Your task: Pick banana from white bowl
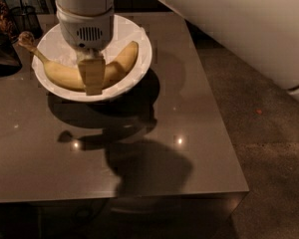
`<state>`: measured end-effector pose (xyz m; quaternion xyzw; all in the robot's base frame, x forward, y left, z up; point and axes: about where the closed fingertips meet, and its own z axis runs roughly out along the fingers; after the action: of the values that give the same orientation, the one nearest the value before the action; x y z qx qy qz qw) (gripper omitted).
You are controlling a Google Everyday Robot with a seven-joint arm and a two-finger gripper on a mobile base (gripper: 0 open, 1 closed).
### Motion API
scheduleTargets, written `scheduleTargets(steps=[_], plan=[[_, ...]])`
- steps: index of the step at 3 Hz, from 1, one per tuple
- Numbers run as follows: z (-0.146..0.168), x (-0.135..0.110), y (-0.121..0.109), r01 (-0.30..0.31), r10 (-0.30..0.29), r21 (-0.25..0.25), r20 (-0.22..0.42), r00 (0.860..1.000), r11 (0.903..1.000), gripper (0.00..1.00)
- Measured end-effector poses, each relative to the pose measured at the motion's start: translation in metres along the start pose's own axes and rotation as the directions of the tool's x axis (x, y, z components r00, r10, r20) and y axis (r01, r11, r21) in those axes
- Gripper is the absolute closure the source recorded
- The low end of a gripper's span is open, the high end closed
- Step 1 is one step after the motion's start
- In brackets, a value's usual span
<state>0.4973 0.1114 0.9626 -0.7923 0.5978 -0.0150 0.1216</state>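
Note:
The pale-yellow banana (120,63) lies across the white bowl (141,38) at the back left of the table, with its dark stem end (25,38) sticking out past the bowl's left rim. My gripper (92,74) comes straight down over the banana's middle. One tan finger (93,79) shows in front of the banana; the other is hidden behind it. The gripper is shut on the banana, which seems raised slightly off the bowl's paper lining.
A dark wire-mesh cup (26,16) stands behind the bowl at the far left, with a dark object (2,54) beside it. The glossy brown table (164,148) ends at the right and front. My white arm (239,29) fills the upper right.

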Motion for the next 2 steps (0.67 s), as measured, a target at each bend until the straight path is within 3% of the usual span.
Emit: scheduleTargets(steps=[2], plan=[[0.010,0.011,0.043,-0.061,0.065,-0.064,0.063,0.996,0.9961,1.00]])
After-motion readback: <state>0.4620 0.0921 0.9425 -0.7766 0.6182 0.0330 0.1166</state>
